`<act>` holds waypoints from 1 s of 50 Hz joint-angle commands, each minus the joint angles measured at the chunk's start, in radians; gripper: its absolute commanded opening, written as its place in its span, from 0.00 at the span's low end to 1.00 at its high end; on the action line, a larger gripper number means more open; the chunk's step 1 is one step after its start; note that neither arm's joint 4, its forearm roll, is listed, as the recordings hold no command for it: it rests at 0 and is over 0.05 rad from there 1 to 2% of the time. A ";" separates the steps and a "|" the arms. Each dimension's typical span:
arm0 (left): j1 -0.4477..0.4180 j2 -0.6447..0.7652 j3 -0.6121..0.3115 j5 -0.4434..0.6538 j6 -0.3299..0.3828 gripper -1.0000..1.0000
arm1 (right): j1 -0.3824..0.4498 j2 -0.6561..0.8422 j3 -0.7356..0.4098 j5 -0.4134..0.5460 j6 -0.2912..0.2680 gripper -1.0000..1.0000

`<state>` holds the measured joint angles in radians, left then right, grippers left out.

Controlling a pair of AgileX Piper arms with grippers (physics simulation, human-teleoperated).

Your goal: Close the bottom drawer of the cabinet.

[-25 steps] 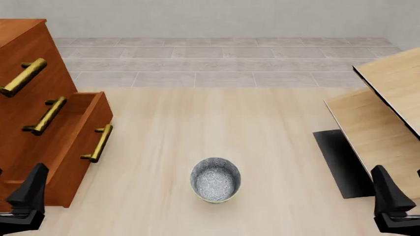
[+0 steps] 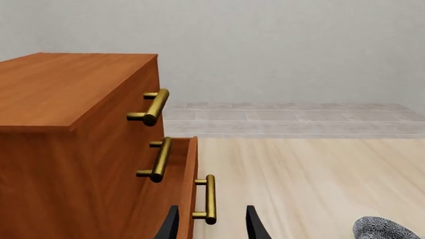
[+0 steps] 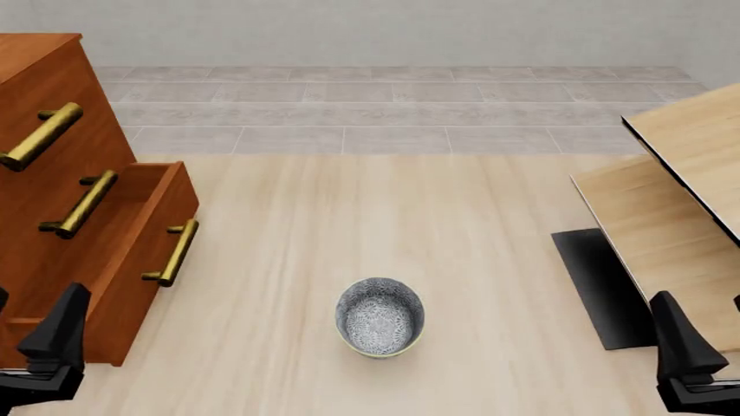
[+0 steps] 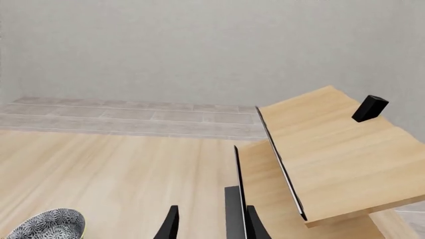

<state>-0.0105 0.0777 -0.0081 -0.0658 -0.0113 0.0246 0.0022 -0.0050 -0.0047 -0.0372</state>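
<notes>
The left hand is hovering open and empty beside the bottom drawer, which is jutting from the cabinet at the desk's left; the right hand is idling open, empty. Rigid, likely free-sliding wood: press its flat front near the brass handle.

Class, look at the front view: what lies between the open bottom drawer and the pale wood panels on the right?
Only the patterned bowl on bare tabletop, between the bottom drawer and the panels.
</notes>
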 commanded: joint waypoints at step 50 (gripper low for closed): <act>-0.281 1.204 -0.066 -0.855 -0.248 1.00 | 0.018 -0.001 -0.002 0.002 -0.044 1.00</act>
<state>-0.2740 1.1290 -0.0608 -0.8123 -0.2296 0.0415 0.0014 -0.0064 -0.0030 -0.0781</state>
